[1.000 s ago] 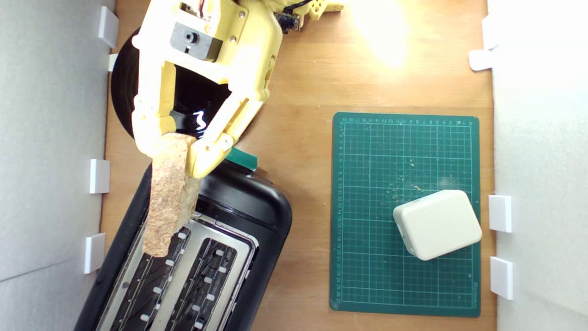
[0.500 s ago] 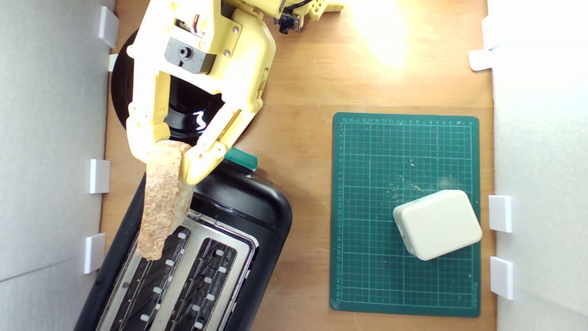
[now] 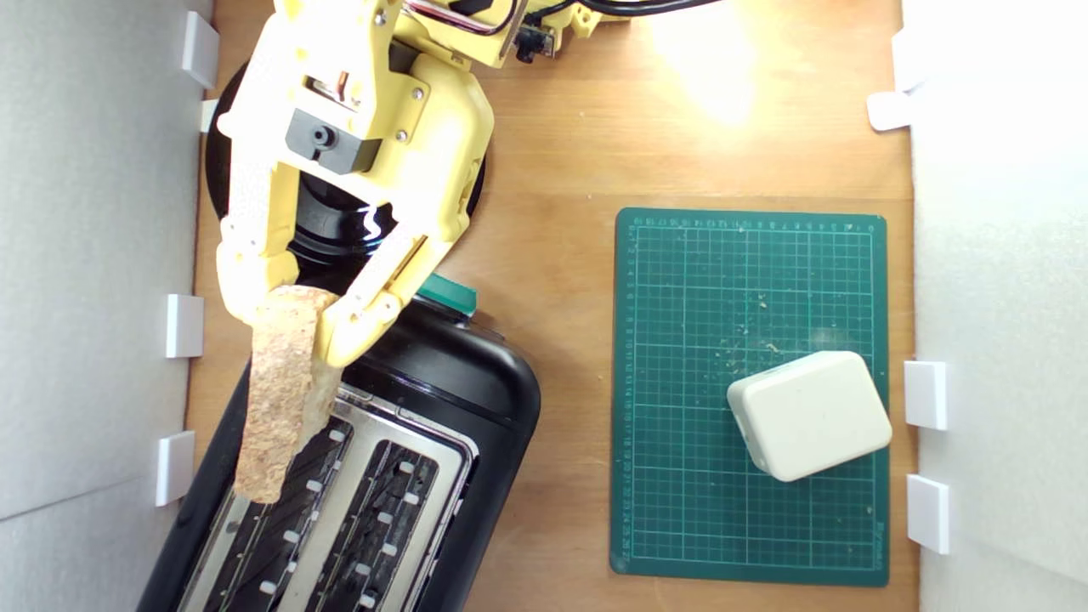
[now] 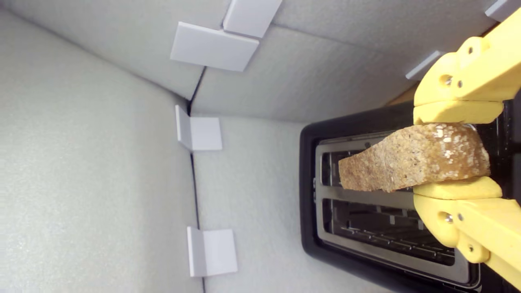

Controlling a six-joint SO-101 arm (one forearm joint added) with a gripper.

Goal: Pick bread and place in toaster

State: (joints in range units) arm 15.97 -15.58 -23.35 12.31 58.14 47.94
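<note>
writing: no brand or label readable on anything; green cutting mat [image 3: 748, 510] has tiny numerals along its grid edges and a small word at one corner, too small to read
gripper: yellow gripper [image 3: 285, 310], jaws pinching one end of the bread between them, one fingertip [image 4: 458, 112] on each flat face; wrist view shows both pads pressed onto the slice
bread: bread [image 3: 276, 399] held on edge, crust up, long body sticking out past the fingertips toward the exterior view's bottom; in air above the toaster, not in a slot
bread vs toaster: free tip hangs over the silver top at the exterior view's left edge, by the slot nearest the left wall; wrist view [image 4: 407, 165] shows the slice crossing over one slot and the bar between the two slots
toaster: black toaster [image 3: 459, 382], two long open slots, silver top, set at an angle in the exterior view's lower left, body cut off by the frame bottom
lever: green knob [image 3: 448, 293] at the toaster end nearest the gripper, just beside the fingertip on the exterior view's right
plate: round black plate [image 3: 217, 170] under the arm, mostly hidden by it
block: white rounded block [image 3: 807, 416] on the mat, well apart from the toaster, crumbs scattered near it
surface: wooden table [image 3: 561, 127], grey foam walls on both sides with white clips [image 3: 184, 325]
</note>
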